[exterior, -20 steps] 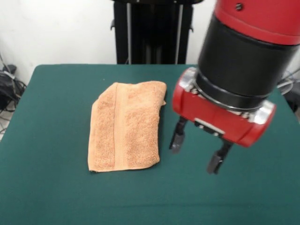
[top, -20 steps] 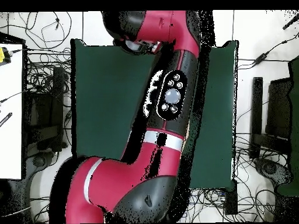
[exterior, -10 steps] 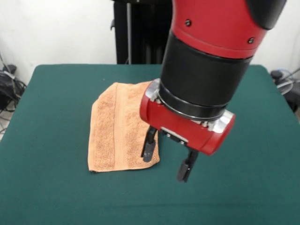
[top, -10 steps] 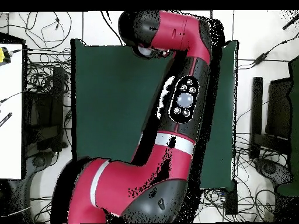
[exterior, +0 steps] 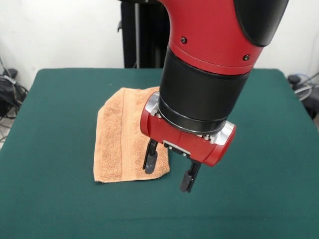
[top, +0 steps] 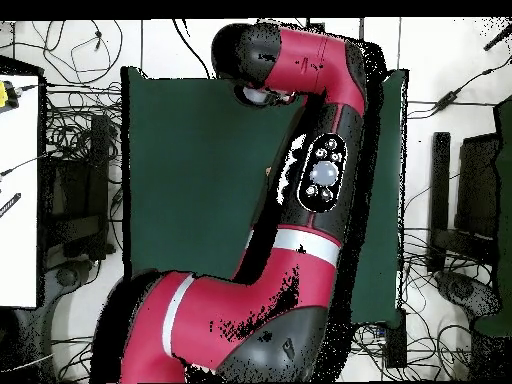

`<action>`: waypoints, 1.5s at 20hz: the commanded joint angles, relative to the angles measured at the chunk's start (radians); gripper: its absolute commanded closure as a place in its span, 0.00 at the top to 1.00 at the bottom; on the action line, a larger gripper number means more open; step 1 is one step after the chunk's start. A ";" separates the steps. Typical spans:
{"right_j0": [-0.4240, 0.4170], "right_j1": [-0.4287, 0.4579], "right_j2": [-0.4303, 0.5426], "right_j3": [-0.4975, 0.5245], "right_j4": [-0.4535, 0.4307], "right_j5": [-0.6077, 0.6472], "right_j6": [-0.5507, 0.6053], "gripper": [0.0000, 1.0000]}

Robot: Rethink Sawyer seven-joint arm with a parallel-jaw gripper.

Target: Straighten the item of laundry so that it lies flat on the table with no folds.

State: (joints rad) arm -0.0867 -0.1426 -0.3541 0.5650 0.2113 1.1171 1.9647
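Hovering over a folded towel, unfolding not begun

Spread wide and empty, the gripper (exterior: 168, 172) hangs above the near right corner of the towel (exterior: 122, 139), which lies doubled over left of centre on the table (exterior: 55, 199); every fold remains to be opened.
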 commanded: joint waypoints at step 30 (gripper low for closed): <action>-0.070 -0.044 0.184 0.280 -0.159 -0.069 -0.248 1.00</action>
State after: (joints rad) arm -0.1308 -0.2044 -0.2807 0.6666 0.1318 1.1167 1.9635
